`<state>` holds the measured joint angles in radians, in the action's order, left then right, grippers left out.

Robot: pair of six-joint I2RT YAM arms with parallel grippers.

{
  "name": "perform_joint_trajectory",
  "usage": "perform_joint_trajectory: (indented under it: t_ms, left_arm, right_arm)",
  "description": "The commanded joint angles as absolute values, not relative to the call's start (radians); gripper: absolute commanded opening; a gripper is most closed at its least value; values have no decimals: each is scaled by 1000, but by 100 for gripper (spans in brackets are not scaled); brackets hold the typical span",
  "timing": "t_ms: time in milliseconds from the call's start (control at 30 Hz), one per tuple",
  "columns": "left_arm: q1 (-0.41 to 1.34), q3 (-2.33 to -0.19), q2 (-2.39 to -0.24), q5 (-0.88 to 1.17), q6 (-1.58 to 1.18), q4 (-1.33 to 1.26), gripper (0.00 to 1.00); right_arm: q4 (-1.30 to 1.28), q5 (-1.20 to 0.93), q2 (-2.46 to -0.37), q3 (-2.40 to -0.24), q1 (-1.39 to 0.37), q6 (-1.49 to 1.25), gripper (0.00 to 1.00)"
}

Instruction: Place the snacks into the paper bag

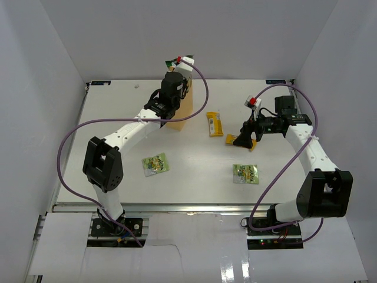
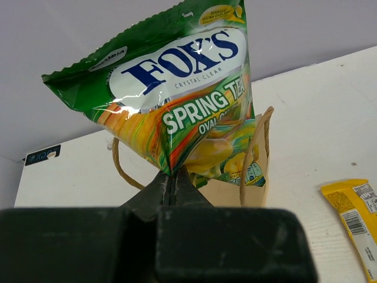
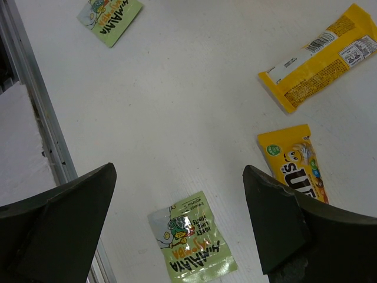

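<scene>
My left gripper [image 2: 171,177] is shut on the lower corner of a green Fox's packet [image 2: 177,88] and holds it above the open top of the tan paper bag [image 2: 230,191], whose twine handles show on both sides. In the top view that gripper [image 1: 177,63] is above the bag [image 1: 182,112] at the back. My right gripper [image 3: 177,206] is open and empty, hovering over the table above a green lime-mint packet [image 3: 191,244] and beside a yellow M&M's packet [image 3: 297,162]. A yellow wrapper [image 3: 321,56] lies farther off; it also shows in the top view [image 1: 215,124].
A second green packet [image 1: 155,163] lies at the front left and another green packet [image 1: 245,173] lies at the front right of the white table. White walls close in the back and sides. A metal rail [image 3: 35,112] runs along the table's near edge.
</scene>
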<state>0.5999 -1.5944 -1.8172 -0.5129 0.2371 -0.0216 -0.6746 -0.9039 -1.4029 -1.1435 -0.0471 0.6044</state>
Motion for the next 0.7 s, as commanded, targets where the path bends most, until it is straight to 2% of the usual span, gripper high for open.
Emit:
perform_joint_trajectory:
  t_ms: [0, 67, 100, 167, 200, 333, 667]
  left_arm:
    - [607, -1592, -1789, -518, 215, -55, 0]
    - [607, -1582, -1784, -517, 210, -55, 4]
    - [607, -1578, -1781, -518, 207, -52, 12]
    - [609, -1562, -1770, -508, 192, -51, 22]
    - [611, -1557, -1767, -502, 187, -48, 33]
    - [621, -1529, -1744, -485, 178, -38, 51]
    - [623, -1563, -1641, -401, 118, -6, 61]
  right_arm:
    - [-661, -933, -1394, -1135, -46, 617, 94]
    - [-661, -936, -1396, -1135, -45, 615, 94]
    - [-661, -936, -1396, -1134, -46, 615, 94]
    - [-661, -937, -1394, -1135, -46, 615, 94]
    - [-661, -936, -1394, -1134, -46, 615, 94]
    - [-661, -939, -1393, -1128, -46, 615, 94]
    - [-664, -968, -1413, -1132, -49, 617, 94]
